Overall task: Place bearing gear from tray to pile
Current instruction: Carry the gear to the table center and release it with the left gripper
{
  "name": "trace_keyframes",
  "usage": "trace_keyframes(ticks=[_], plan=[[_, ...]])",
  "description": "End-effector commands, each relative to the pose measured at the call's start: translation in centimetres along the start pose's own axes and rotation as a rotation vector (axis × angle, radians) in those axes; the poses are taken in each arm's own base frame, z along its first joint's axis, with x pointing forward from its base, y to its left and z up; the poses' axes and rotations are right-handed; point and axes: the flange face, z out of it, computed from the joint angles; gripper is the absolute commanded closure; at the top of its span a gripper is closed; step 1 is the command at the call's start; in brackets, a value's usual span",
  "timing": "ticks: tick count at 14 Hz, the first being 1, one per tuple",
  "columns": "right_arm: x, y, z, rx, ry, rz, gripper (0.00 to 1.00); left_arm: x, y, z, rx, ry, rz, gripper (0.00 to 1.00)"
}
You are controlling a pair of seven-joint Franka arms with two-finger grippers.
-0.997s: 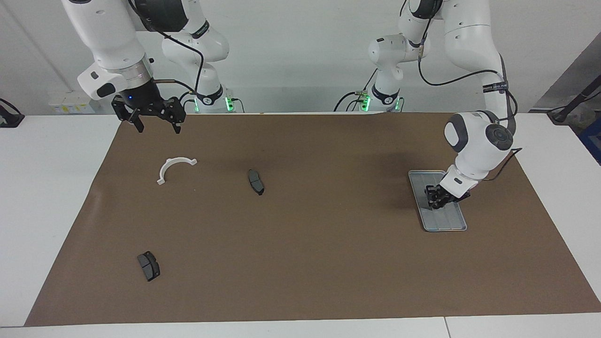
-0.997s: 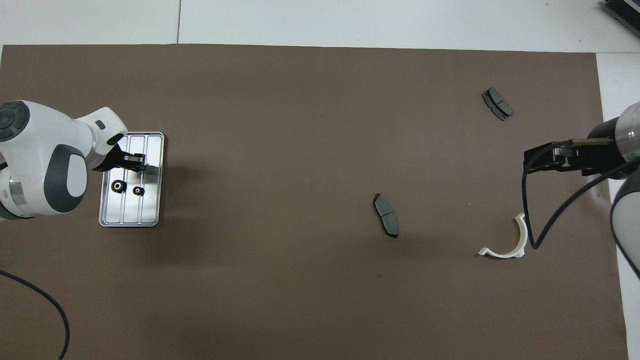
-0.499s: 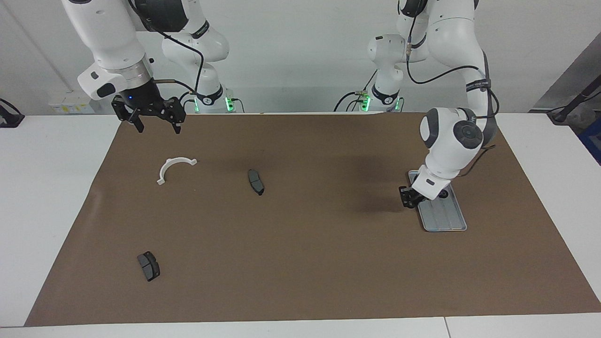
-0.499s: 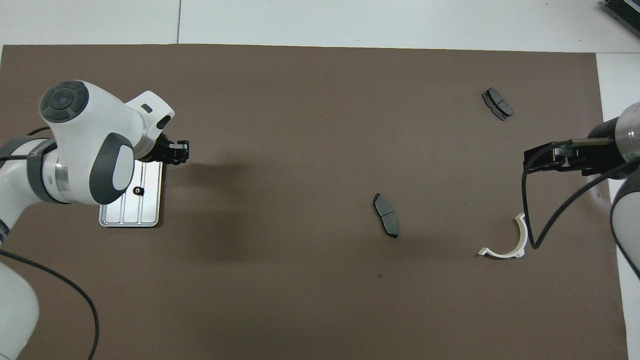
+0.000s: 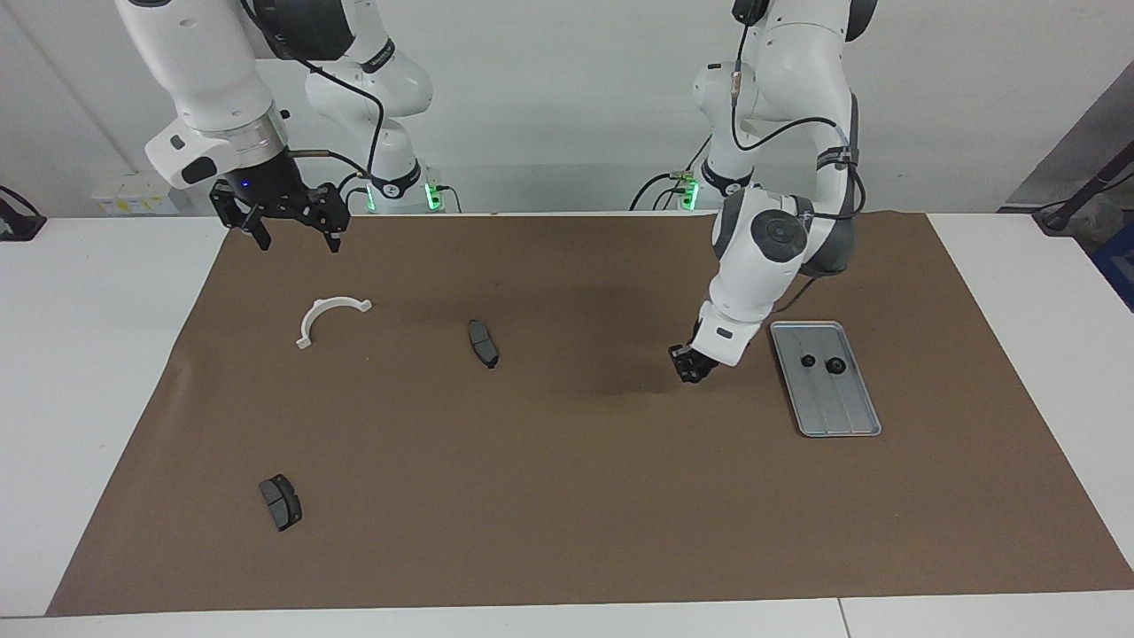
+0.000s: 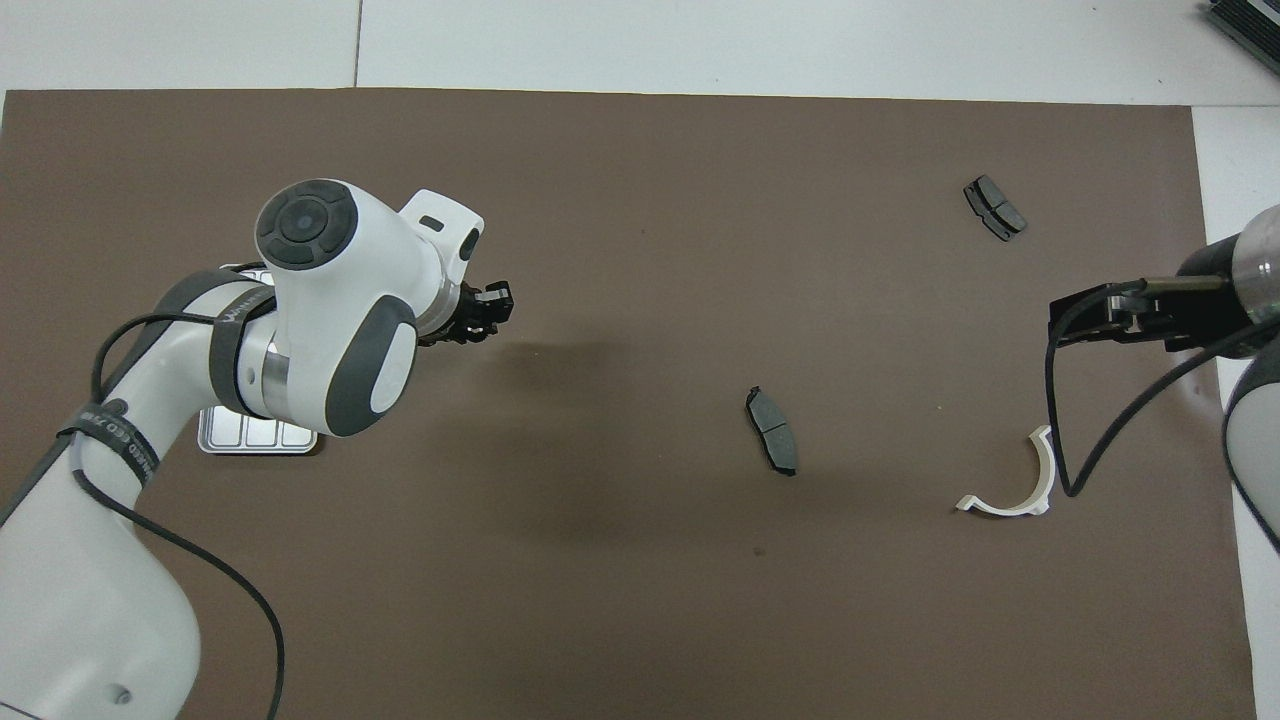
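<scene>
Both arms are showing glossy white rounded shells with dark grey round joint caps and grey side patches, ending in black two-finger grippers, left gripper (image 5: 689, 369) and right gripper (image 5: 292, 232). Thin black cables are running loose along each arm, the left one strapped under a black band with small white lettering too small to read, and a silver metal ring is sitting just above the right gripper with a small blue light glowing on its black body. Green lights are glowing at both bases, black bands ringing the joints above them.
</scene>
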Motion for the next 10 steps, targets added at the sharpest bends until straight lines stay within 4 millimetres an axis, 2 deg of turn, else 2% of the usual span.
trace_keyframes(ticks=[1,4,7,8,10], plan=[[-0.3,0.5,-0.2,0.006,0.011,-0.018,0.0,-1.7,5.2,1.2,-0.036,0.01,-0.061,0.81],[-0.4,0.5,-0.2,0.006,0.008,-0.012,0.0,-4.7,8.8,2.9,-0.082,0.021,-0.091,0.81],[-0.4,0.5,-0.2,0.006,0.007,-0.014,0.0,-6.2,9.4,4.0,-0.08,-0.001,-0.089,0.8],[-0.4,0.5,-0.2,0.006,0.007,-0.014,0.0,-6.2,9.4,4.0,-0.08,-0.001,-0.087,0.67],[-0.4,0.5,-0.2,0.006,0.007,-0.014,0.0,-6.2,9.2,4.0,-0.071,-0.009,-0.089,0.15]])
